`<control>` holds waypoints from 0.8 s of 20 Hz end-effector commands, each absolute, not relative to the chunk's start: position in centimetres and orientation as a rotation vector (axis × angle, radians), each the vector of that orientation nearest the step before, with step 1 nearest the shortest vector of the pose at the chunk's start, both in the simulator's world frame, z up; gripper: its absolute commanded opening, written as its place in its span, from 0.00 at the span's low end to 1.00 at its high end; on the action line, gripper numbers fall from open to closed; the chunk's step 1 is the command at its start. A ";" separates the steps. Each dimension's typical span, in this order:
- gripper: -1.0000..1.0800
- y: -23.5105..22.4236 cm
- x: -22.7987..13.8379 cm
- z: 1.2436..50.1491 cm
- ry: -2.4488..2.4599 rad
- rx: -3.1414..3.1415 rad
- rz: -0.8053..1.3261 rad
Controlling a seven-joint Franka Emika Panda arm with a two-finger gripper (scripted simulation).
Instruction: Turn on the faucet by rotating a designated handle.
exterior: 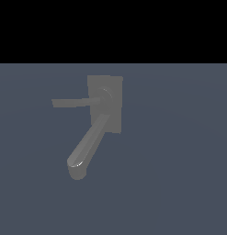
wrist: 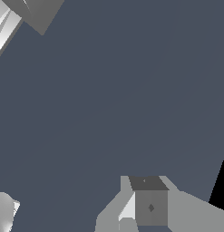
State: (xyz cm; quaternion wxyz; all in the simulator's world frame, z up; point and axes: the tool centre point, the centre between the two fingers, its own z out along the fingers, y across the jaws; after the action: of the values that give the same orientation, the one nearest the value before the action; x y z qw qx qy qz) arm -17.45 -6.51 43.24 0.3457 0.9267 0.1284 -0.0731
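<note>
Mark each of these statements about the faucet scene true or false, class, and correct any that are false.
1. The faucet has a rectangular base plate. True.
2. The handle points toward the exterior view's right. False: it juts toward the exterior view's left.
3. The spout is thicker than the handle. True.
4. In the exterior view, the robot's fingers are clamped on the handle. False: no arm or fingers appear there; the handle is untouched.
5. The spout runs straight up from the plate. False: it slants down toward the exterior view's lower left, ending in a downturned tip.
</note>
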 end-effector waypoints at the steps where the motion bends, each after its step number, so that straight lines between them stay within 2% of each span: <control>1: 0.00 -6.3 -17.0 44.5 0.328 2.378 -0.131; 9: 0.00 -4.5 -15.6 51.0 0.308 2.215 0.137; 16: 0.00 -0.8 -15.2 58.3 0.303 1.980 0.390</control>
State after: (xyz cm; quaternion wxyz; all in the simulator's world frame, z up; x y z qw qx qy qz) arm -15.20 -1.76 56.71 0.5043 0.8428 0.1253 0.1402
